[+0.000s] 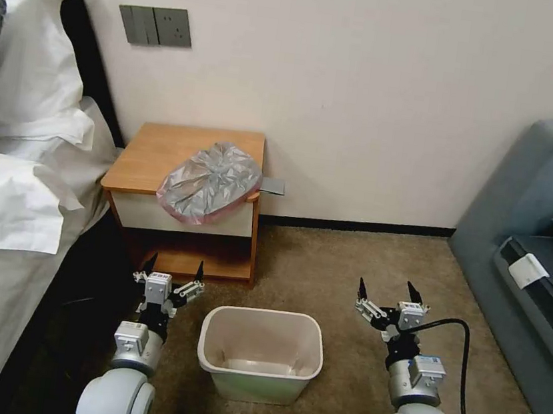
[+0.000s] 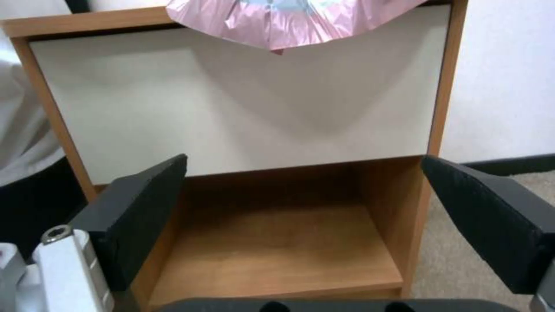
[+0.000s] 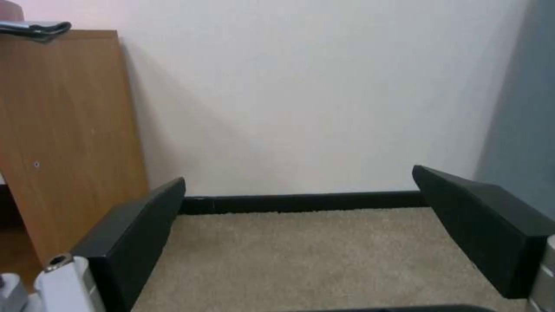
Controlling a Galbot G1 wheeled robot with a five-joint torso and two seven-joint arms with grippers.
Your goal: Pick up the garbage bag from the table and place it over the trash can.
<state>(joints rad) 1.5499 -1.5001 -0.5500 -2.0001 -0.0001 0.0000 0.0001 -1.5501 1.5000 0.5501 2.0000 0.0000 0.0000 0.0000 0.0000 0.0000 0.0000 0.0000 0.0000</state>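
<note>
Garbage bag (image 1: 211, 182) overhangs table (image 1: 155, 152), rim cut off; both hands wide.

Both arms reach forward at low height, flanking the trash can (image 1: 260, 353), one on each side. The left gripper (image 1: 175, 267) is held just beside the can's left rim, wrist level, its two black fingers (image 2: 138, 216) spread wide with nothing between them. The right gripper (image 1: 386, 290) sits a little farther off the can's right side, jaws likewise apart and empty, a black cable looping from its wrist. Both sets of fingertips appear to point away from the can toward the wall.
</note>
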